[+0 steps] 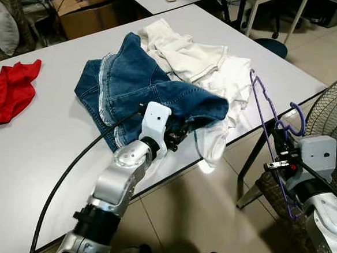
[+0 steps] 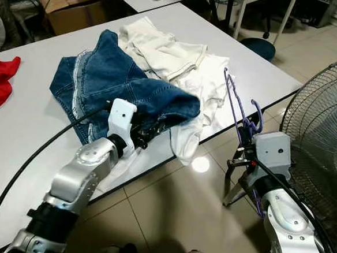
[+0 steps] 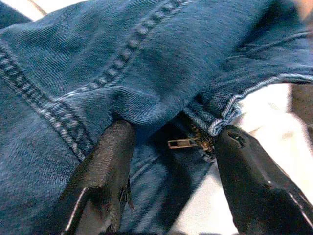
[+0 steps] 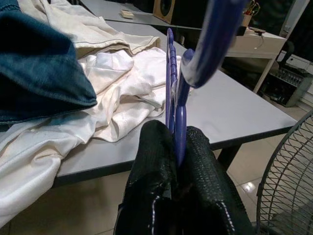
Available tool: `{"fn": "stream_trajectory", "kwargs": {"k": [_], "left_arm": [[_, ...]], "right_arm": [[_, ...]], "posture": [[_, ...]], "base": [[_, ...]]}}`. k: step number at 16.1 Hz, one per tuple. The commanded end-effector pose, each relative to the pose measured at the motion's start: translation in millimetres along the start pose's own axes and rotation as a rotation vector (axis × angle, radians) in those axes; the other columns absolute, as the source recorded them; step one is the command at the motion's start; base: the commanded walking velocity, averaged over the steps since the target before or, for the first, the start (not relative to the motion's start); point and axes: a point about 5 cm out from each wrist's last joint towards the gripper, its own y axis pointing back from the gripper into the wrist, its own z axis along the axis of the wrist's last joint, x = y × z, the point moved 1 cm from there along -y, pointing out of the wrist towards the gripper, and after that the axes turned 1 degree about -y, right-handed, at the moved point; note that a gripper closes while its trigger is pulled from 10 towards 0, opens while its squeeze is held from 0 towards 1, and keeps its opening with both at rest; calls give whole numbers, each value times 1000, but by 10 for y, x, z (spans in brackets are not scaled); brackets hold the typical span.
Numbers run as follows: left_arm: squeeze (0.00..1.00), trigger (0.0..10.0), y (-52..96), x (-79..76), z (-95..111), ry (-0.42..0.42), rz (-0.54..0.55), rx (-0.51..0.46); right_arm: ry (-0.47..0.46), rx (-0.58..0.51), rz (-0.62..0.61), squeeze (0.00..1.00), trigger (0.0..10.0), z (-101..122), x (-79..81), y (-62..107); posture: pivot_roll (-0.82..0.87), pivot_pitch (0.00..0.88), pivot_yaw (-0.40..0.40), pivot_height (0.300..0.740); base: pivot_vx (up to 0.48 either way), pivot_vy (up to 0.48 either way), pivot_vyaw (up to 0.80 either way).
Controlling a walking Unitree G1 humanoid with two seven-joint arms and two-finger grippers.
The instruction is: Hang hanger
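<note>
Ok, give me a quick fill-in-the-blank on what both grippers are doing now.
1. The right gripper is shut on the purple ____.
2. The left gripper's fingers stand open at the blue ____.
3. Beside the jeans lies a crumpled ____ garment.
4. On the table, far left, lies a ____ cloth.

Missing: hanger; jeans; white; red

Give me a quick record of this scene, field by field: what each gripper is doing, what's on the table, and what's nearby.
left gripper: jaws open, at the edge of the denim garment, near its zipper
right gripper: jaws shut on the purple hanger, held beside the table edge
table: white, holds the denim garment, white clothes and a red cloth
nearby: a fan to the robot's right, a cardboard box beyond the table
</note>
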Motion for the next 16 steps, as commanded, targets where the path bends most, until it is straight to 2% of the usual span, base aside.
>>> {"fn": "stream_trajectory", "kwargs": {"k": [1,2,3,5,7,11,13,16], "left_arm": [[0,10000,-17,28,-22,-59,30,14],[0,10000,-25,24,-28,-59,41,11],[0,5176,-37,27,-32,-61,56,7],[0,0,-61,67,-27,-23,98,-11],[0,0,-73,117,-29,-3,138,-25],[0,0,-53,256,-48,-22,224,-18],[0,0,-28,282,67,3,220,-105],[0,0,19,268,140,3,176,-149]], "right_arm": [[3,-15,3,0,10000,59,-9,17],[2,-15,3,0,10000,63,-7,16],[2,-16,4,0,10000,66,-4,14],[2,-18,3,0,10000,72,-5,9],[2,-19,2,0,10000,72,-10,7],[2,-20,4,0,10000,78,-5,-8],[1,-21,9,0,10000,79,7,-19],[0,-23,12,0,10000,83,8,-39]], "posture": [[-284,139,118,740],[-285,139,117,740],[-285,138,117,740],[-287,137,116,740],[-287,136,114,740],[-284,134,109,740],[-282,131,104,740],[-279,129,102,740]], "base": [[0,0,0],[0,0,0],[0,0,0],[0,0,0],[0,0,0],[0,0,0],[0,0,0],[0,0,0]]}}
